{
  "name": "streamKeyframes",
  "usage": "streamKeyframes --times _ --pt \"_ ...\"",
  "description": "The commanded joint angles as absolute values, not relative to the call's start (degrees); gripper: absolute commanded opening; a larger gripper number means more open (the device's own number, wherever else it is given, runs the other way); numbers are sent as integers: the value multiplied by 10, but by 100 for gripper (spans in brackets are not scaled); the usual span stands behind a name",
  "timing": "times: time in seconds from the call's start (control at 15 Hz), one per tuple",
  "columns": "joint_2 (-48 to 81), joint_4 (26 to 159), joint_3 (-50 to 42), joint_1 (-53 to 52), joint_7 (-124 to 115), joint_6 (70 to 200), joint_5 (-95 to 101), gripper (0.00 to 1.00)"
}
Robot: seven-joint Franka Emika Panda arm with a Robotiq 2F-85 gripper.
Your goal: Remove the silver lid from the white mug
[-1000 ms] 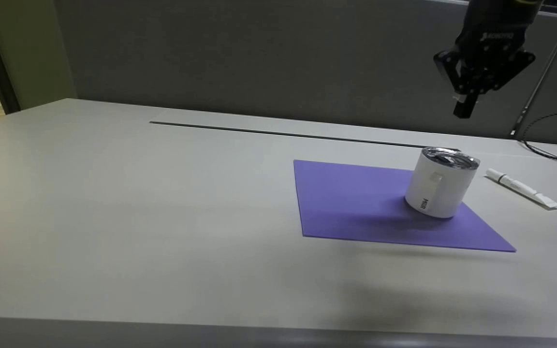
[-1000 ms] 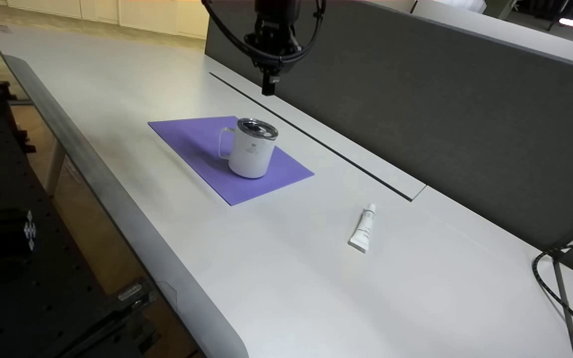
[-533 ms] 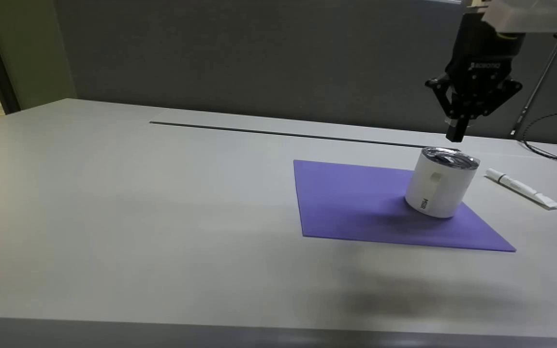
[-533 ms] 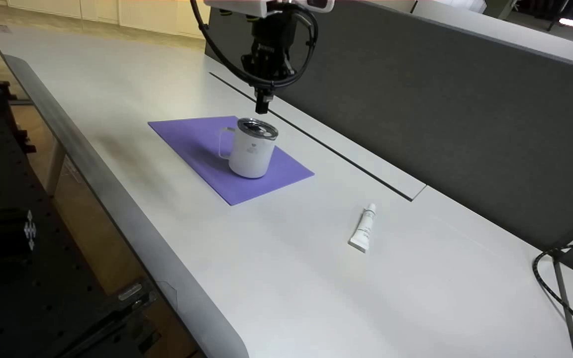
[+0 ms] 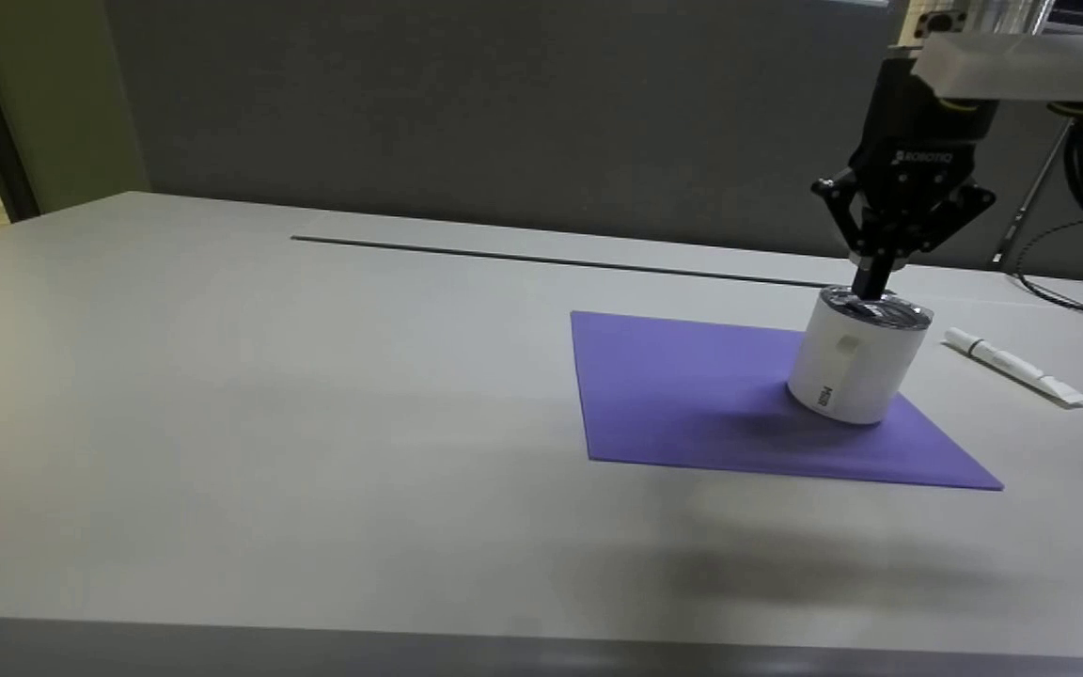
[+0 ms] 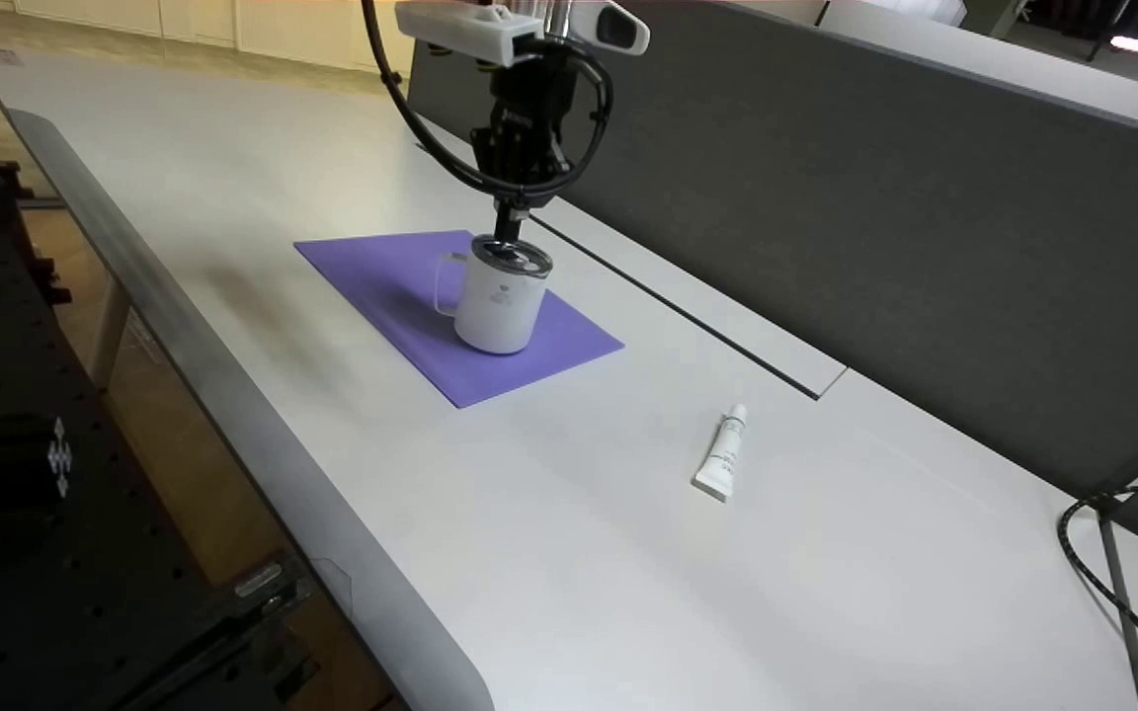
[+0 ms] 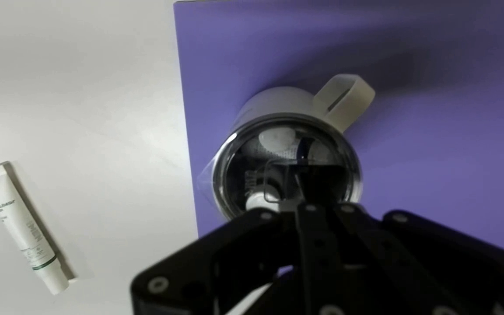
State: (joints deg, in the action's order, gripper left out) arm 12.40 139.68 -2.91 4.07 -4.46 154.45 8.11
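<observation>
A Robotiq gripper (image 5: 869,291), fingers pinched together with nothing visible between them, points down at the silver lid (image 5: 884,313), contact unclear. The lid still caps the white mug (image 5: 857,372) on a purple sheet (image 5: 682,390); both grip and removal apparently remain.

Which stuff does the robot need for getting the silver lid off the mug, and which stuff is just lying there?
For the job:
white mug
silver lid, on the mug
gripper, at the lid

Just lying about:
white tube
purple sheet, under the mug
black cable
</observation>
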Motion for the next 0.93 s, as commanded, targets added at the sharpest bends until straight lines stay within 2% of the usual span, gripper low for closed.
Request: streamKeyframes --times 0.0,0.87 --pt "143 1381 -39 30 -52 1550 74 0" --pt "160 1376 -73 1 -74 1552 120 0"
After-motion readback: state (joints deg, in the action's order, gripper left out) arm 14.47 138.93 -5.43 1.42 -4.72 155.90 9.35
